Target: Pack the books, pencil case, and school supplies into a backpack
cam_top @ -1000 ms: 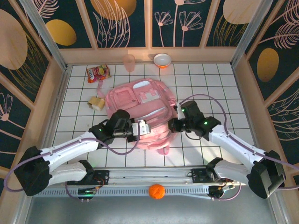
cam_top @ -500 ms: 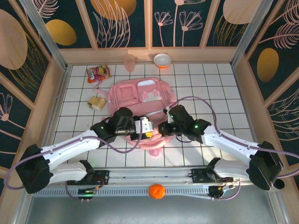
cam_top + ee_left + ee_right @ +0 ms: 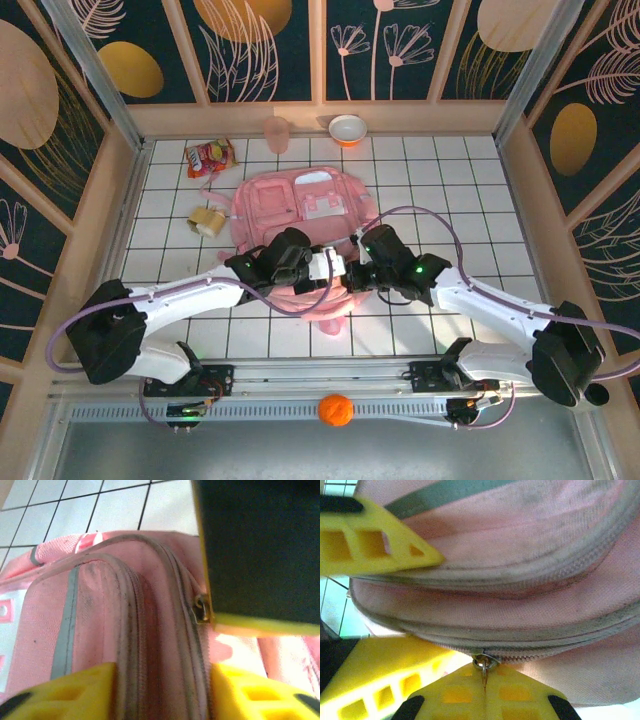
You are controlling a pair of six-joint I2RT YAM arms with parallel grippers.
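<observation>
to unzip the backpack (image 3: 300, 205), the right gripper (image 3: 484, 676) pinched the zipper pull (image 3: 481, 663) while the left gripper (image 3: 162, 690) straddled the zipper seam (image 3: 134, 630), fingers spread; next needed a steady pull along it.

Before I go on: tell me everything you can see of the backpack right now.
The backpack is large, soft pink fabric with white trim, grey strips and several zipped pockets, grimy along the seams. It lies flat on the tiled table, front up. The right gripper is shut on a metal zip pull at its near edge; the left gripper straddles a zip ridge, fingers apart.
</observation>
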